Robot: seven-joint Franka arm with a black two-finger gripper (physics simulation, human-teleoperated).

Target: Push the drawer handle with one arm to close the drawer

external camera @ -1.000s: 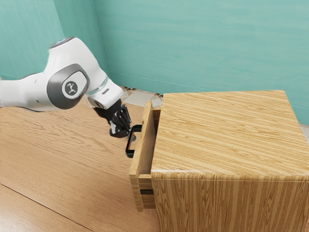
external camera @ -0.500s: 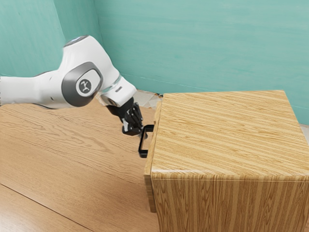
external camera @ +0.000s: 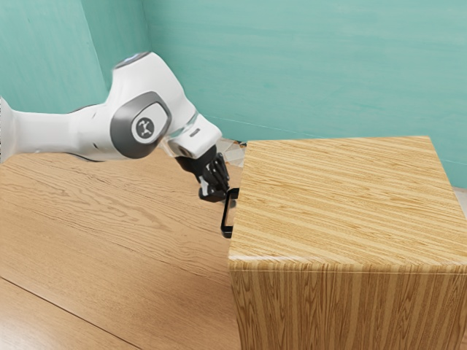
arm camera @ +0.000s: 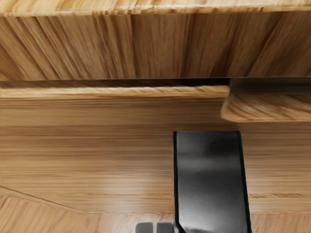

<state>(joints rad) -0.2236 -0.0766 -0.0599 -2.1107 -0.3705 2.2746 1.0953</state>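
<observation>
In the exterior view, the white arm (external camera: 95, 134) comes in from the view's left, bending down to the black two-finger tool (external camera: 224, 193), which is tilted toward the striped wooden cabinet (external camera: 343, 204). I can see the black, bracket-shaped drawer handle (external camera: 227, 222) on the cabinet side facing the arm; the tool's tip is right at the handle's far end, up against it or just beside it, I can't tell which. Teal walls (external camera: 292, 73) rise behind, over a brown wooden surface (external camera: 95, 233).

In the wrist view, the tool (arm camera: 155, 227) is clenched, its two grey tips nearly meeting with nothing gripped. The handle lies right beside them, on the brown wood-grained drawer front (arm camera: 87, 145). A narrow dark gap runs between that front and the cabinet.
</observation>
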